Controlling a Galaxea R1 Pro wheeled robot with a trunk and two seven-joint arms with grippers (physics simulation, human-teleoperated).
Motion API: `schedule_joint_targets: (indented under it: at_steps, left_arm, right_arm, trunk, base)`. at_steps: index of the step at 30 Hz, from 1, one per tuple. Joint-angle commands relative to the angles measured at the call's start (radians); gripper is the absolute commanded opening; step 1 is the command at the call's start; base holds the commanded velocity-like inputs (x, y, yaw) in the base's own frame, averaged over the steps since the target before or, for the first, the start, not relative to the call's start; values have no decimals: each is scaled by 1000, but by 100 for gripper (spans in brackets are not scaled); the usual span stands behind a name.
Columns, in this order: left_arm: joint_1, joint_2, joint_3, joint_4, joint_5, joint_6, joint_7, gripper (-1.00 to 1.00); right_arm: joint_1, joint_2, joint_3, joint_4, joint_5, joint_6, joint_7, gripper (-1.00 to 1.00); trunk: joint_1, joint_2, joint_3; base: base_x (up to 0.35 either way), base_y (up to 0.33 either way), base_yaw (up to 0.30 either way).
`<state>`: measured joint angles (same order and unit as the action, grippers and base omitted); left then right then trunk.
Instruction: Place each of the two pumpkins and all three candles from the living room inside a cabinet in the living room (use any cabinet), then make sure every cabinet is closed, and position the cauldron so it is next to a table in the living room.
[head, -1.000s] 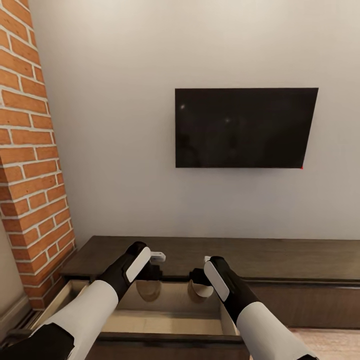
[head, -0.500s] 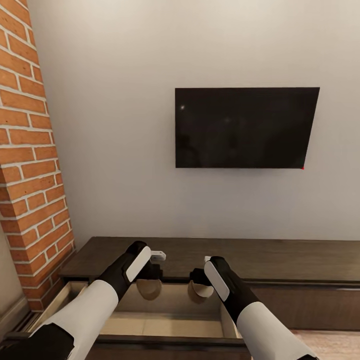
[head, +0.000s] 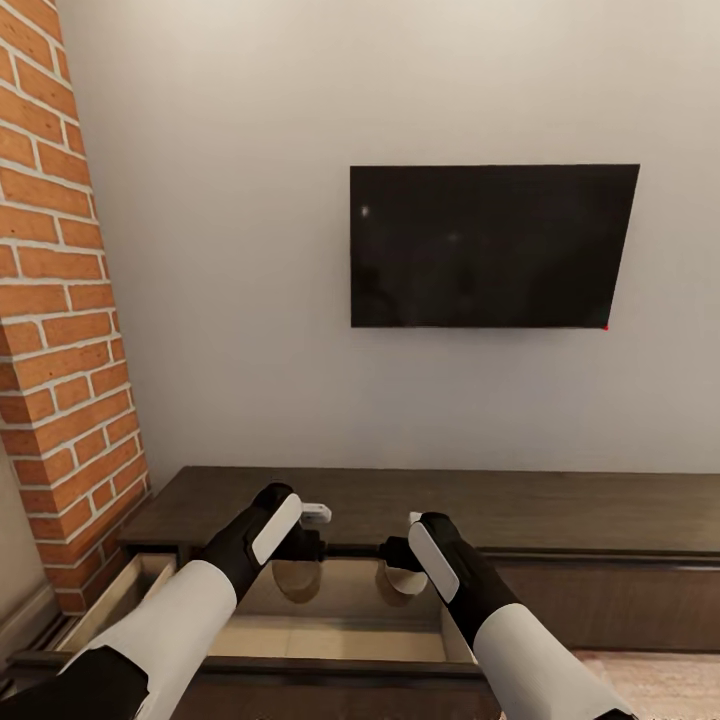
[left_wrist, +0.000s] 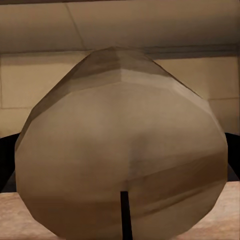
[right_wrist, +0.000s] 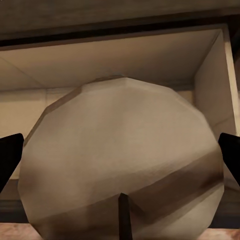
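Left gripper (head: 300, 560) clamped on beige candle (left_wrist: 120, 160); right gripper (head: 398, 565) clamped on second candle (right_wrist: 120, 160). Both hover above open drawer (head: 330, 640) at cabinet (head: 560, 515) left end. Judged: neither candle released yet; drawer unclosed.

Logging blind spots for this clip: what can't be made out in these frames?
- Left gripper fingertips: head view, hidden behind the beige stubby candle it holds.
- Right gripper fingertips: likewise behind its beige candle.
- Open drawer of the long dark-brown wooden cabinet: floor partly covered by both arms; the candles block much of both wrist views.
- Cabinet's right end: cut off by the edge of the head view.
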<state>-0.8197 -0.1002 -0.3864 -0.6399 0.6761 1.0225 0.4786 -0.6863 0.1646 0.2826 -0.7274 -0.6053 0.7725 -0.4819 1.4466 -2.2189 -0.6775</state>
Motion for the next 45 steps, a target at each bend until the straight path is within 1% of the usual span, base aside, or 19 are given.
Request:
schedule_joint_targets:
  at_steps: [1, 40, 43, 45]
  left_arm:
    - [-1, 0, -3, -1, 10, 2, 10, -100]
    - [-1, -7, -3, -1, 10, 2, 11, -100]
    - [-1, -7, -3, -1, 10, 2, 11, -100]
    - [-1, -8, -3, -1, 9, 2, 11, -100]
  right_arm:
    - [-1, 0, 3, -1, -10, 1, -10, -100]
    - [-1, -2, 3, -1, -11, 1, -10, -100]
    - [-1, -2, 3, -1, -11, 1, -10, -100]
    - [-1, -2, 3, -1, -11, 1, -10, -100]
  trunk:
    - [4, -8, -4]
    - [153, -281, -127]
    - [155, -282, -138]
    - [155, -282, -138]
  base:
    - [0, 0, 0]
    - [0, 0, 0]
    - [0, 0, 0]
    - [0, 0, 0]
